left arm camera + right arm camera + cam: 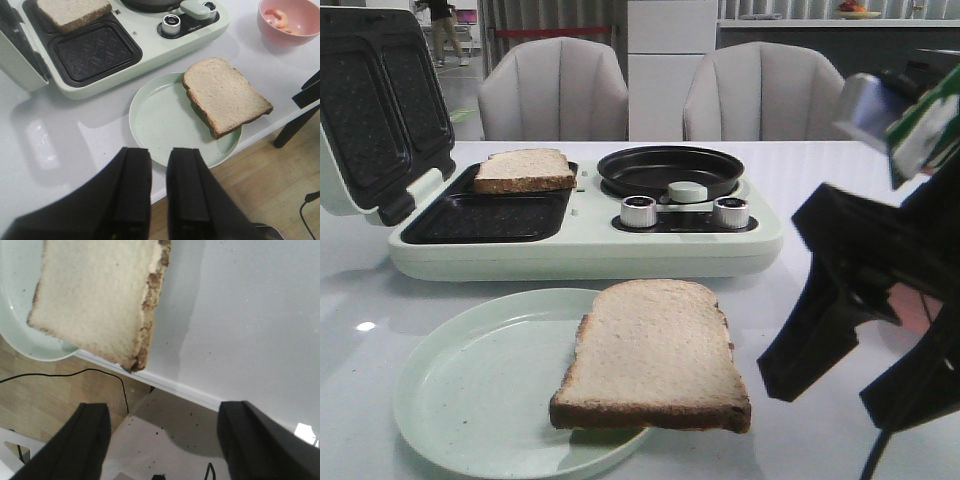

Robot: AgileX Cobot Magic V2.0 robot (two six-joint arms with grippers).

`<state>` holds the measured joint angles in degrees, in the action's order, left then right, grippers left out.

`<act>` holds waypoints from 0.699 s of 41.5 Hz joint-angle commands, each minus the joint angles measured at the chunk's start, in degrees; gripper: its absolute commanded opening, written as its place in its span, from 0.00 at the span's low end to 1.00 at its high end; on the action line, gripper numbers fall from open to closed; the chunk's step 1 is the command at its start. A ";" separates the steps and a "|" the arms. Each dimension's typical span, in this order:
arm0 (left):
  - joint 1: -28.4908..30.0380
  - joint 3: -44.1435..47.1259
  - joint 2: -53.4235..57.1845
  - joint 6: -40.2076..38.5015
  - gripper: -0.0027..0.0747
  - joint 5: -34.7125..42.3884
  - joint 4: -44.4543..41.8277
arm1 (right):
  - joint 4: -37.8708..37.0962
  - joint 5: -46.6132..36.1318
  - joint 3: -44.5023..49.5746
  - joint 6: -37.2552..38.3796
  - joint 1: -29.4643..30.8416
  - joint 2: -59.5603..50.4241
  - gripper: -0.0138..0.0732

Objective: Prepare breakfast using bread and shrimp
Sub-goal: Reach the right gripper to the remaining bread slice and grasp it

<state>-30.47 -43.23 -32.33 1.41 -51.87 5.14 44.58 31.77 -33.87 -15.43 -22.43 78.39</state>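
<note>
One slice of bread lies on the far left plate of the pale green sandwich maker. A second bread slice rests on the light green plate and overhangs its right rim. Shrimp lie in a pink bowl, seen only in the left wrist view. My right gripper is open and empty, off the table's front edge to the right of the plate. My left gripper hovers over the front edge near the plate, its fingers almost together with nothing between them.
The sandwich maker's lid stands open at the left. A black frying pan and two silver knobs sit on its right half. Two grey chairs stand behind the table. A black cable lies on the floor.
</note>
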 commanded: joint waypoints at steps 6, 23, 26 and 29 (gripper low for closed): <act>0.08 -1.62 -0.41 -0.62 0.27 4.03 0.30 | 9.39 -0.75 -5.50 -8.50 0.02 5.92 0.80; 0.08 -1.62 -0.41 -0.62 0.27 4.03 0.30 | 19.97 -0.34 -13.55 -18.60 0.02 14.41 0.80; 0.08 -1.62 -0.41 -0.62 0.27 4.03 0.30 | 19.97 -0.34 -14.53 -18.64 0.02 16.11 0.80; 0.08 -1.62 -0.41 -0.62 0.27 4.03 0.30 | 19.97 -0.64 -14.85 -18.92 0.02 17.02 0.80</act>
<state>-30.47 -43.23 -32.33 1.36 -51.87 5.14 62.50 30.99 -46.75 -33.05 -22.43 96.44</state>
